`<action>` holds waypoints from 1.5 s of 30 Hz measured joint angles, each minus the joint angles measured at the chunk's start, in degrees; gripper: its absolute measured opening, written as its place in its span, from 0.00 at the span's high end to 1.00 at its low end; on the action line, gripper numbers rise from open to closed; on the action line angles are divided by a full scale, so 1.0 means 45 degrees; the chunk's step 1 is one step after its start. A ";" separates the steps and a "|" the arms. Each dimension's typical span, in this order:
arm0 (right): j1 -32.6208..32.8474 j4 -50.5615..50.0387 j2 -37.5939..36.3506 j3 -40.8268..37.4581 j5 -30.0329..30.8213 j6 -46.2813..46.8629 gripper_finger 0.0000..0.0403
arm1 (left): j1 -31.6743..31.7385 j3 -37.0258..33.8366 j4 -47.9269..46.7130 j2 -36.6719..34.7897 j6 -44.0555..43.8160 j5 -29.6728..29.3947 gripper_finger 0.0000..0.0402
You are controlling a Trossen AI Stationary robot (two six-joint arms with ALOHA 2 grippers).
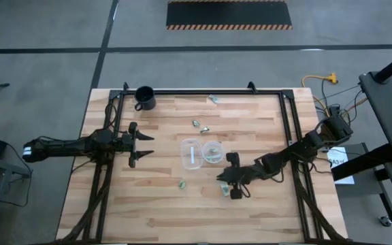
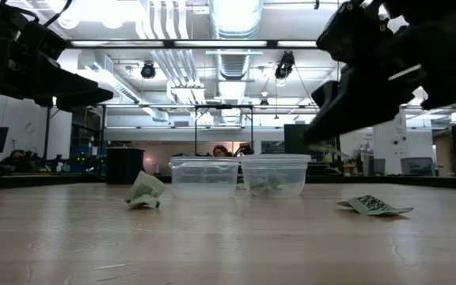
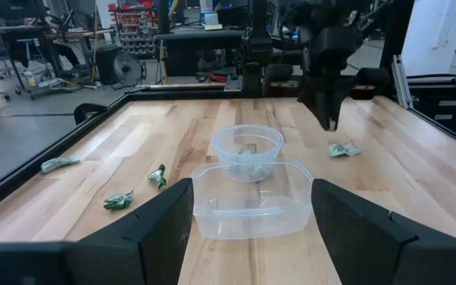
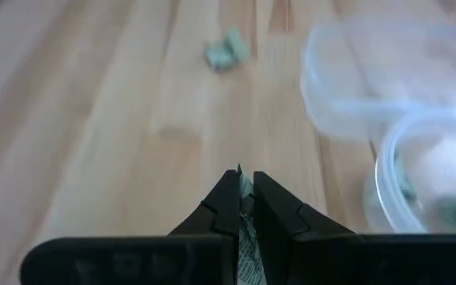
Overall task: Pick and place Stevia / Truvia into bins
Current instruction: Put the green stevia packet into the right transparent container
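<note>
Two clear bins stand mid-table: a squarish one [image 1: 191, 154] and a round one [image 1: 212, 151] that holds green packets [image 3: 248, 168]. Loose Stevia packets lie on the wood at the far edge [image 1: 213, 99], beyond the bins [image 1: 200, 126], in front of them [image 1: 182, 183] and under my right arm [image 1: 224, 189]. My right gripper [image 1: 220, 177] hovers near the round bin, shut on one packet [image 4: 246, 237]. My left gripper [image 1: 143, 146] waits open at the table's left, pointing at the bins. My right gripper pinches a pale green and white packet between its two fingers; the paper [image 4: 245, 186] shows in the slit from the tips far back. The fingers slant down from the table's right toward the bins. In the low view the fingertips [image 2: 313, 136] are well above the wood.
A black mug [image 1: 145, 98] stands at the far left corner. A black frame rail [image 1: 203, 92] runs along the table's far edge and sides. Bare wood lies along the near edge [image 1: 196, 218].
</note>
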 joint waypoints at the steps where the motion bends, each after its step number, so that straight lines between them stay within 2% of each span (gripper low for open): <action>1: 0.0000 0.0612 0.0000 -0.0151 0.0019 -0.0124 0.97 | 0.0002 0.0000 -0.0002 0.0000 0.0000 0.0001 0.40; 7: 0.0000 0.3695 -0.0005 -0.1064 0.0420 -0.0702 0.97 | 0.0005 0.0000 0.0000 0.0010 0.0000 -0.0001 0.40; 20: -0.0097 0.7892 -0.0024 -0.3142 0.4311 -0.0623 0.97 | 0.0001 0.0000 -0.0004 0.0010 0.0000 -0.0001 0.40; 26: -0.0120 1.0993 0.0426 -0.3909 0.5321 -0.1429 0.97 | 0.0003 0.0000 -0.0002 0.0010 0.0000 -0.0002 0.40; 36: -0.1053 1.5944 0.3421 -0.4261 0.5344 -0.1744 0.97 | 0.0003 0.0000 0.0000 0.0010 0.0000 -0.0001 0.40; 45: -0.1714 1.6007 0.5345 -0.2933 0.4967 -0.1408 0.97 | 0.0002 0.0000 -0.0004 -0.0017 0.0000 -0.0002 0.40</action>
